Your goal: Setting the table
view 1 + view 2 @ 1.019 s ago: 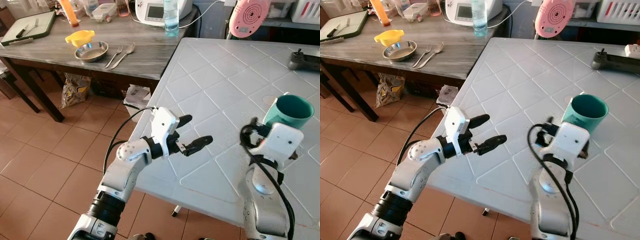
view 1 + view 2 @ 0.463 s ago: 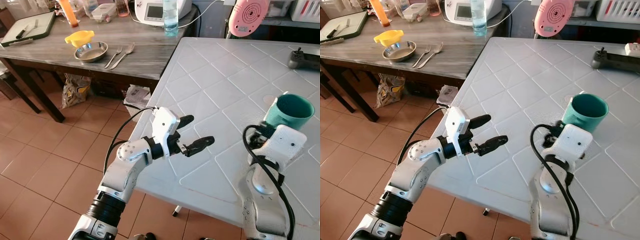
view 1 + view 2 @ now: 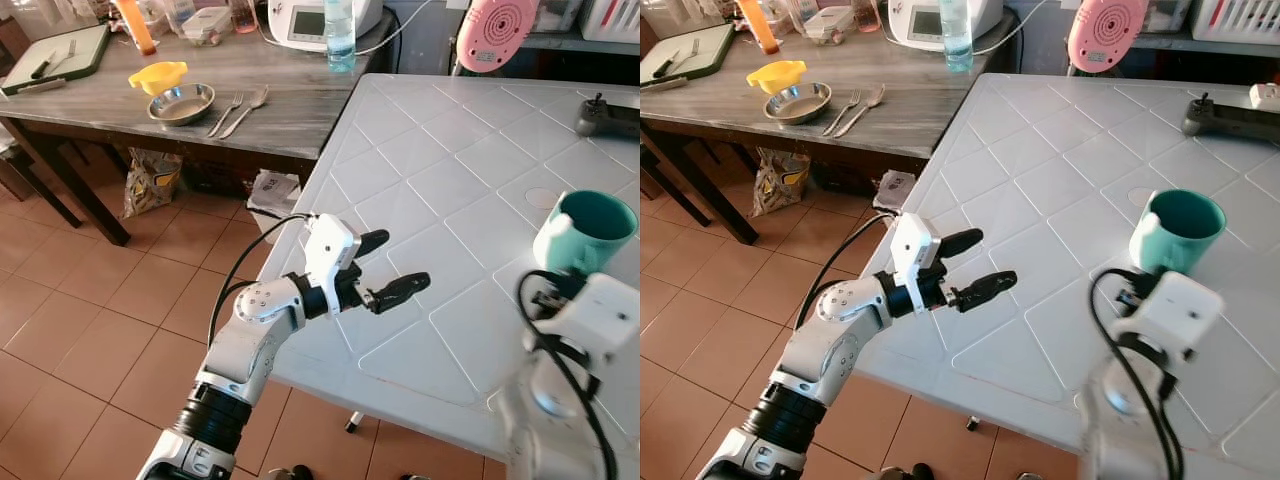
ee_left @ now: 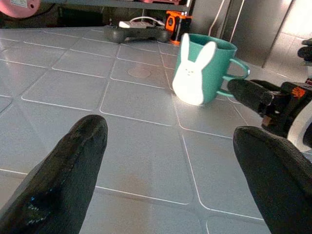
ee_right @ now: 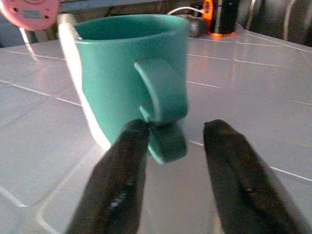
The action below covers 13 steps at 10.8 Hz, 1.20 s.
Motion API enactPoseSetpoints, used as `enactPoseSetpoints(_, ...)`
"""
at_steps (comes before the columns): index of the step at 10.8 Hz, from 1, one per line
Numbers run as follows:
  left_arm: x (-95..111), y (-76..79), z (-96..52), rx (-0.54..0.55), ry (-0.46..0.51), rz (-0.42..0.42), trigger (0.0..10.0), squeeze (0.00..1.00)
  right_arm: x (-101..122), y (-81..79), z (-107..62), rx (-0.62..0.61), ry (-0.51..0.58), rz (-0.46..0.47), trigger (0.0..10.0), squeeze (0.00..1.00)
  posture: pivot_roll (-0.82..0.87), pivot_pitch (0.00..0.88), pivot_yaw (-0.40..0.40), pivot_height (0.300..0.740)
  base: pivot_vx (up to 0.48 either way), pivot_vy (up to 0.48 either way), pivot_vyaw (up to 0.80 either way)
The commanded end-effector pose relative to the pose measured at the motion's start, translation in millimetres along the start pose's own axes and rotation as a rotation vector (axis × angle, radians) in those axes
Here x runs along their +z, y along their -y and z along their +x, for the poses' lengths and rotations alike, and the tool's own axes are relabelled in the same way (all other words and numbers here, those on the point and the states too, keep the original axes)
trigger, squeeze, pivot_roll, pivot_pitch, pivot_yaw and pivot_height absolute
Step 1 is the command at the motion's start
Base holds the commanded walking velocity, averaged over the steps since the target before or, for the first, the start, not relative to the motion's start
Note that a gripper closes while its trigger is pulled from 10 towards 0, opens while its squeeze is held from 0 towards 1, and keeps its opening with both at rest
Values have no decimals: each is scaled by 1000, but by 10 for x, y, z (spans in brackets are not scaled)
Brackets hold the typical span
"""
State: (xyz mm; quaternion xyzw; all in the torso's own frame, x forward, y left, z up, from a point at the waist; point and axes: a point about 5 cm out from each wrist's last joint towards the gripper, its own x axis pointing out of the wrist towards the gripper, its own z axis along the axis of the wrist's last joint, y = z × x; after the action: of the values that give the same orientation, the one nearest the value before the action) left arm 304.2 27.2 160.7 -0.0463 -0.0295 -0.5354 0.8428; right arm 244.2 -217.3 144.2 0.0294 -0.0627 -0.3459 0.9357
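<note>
A teal mug (image 3: 588, 228) with a white bunny on its side (image 4: 194, 73) stands upright on the white table (image 3: 430, 150), at the right. My right gripper (image 5: 178, 131) is open just behind the mug's handle (image 5: 163, 105), whose lower end sits between the fingertips; one finger (image 5: 127, 161) is at or against it. The right wrist (image 3: 598, 312) hides those fingers in the eye views. My left gripper (image 3: 400, 262) hovers open and empty over the table's near left edge, pointing toward the mug.
A game controller (image 3: 606, 118) and a pink round gadget (image 3: 495, 32) lie at the white table's far side. The wooden table (image 3: 290, 110) at back left holds a metal bowl (image 3: 182, 102), fork and spoon (image 3: 240, 108), a bottle (image 3: 341, 35) and a cutting board (image 3: 60, 55). Tiled floor lies to the left.
My right wrist has drawn back from the mug, toward me and to the right, uncovering more of the mug. The mug has turned and shifted slightly right, showing more of its bunny; my left arm has stayed in place.
</note>
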Motion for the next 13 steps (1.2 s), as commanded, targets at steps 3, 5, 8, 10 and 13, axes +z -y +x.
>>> enactPoseSetpoints(3, 4, 10, 0, -11, -9, 10, 10000, 0, 42, 41, -37, 7, 8, -13, 10000, 0, -79, 139, 161, 740, 0, 0, 0)
enactPoseSetpoints(5, 0, 3, 4, -8, -15, 13, 10000, 0, 39, -128, -121, 135, 10, -42, 10000, 1000, -78, 138, 157, 740, 0, 0, 0)
enactPoseSetpoints(8, -14, -2, 8, -1, -19, 14, 10000, 0, 98, -82, -211, 234, 28, -101, 10000, 1000, -92, 134, 148, 740, 0, 0, 0)
enactPoseSetpoints(10, -19, -1, 18, 3, -20, 13, 10000, 0, 203, 5, -373, 296, 66, -163, 10000, 1000, -92, 134, 148, 740, 0, 0, 0)
enactPoseSetpoints(13, -43, 7, 31, 4, -23, 8, 10000, 0, 216, 201, -599, 272, 54, -230, 10000, 1000, -121, 137, 142, 740, 0, 0, 0)
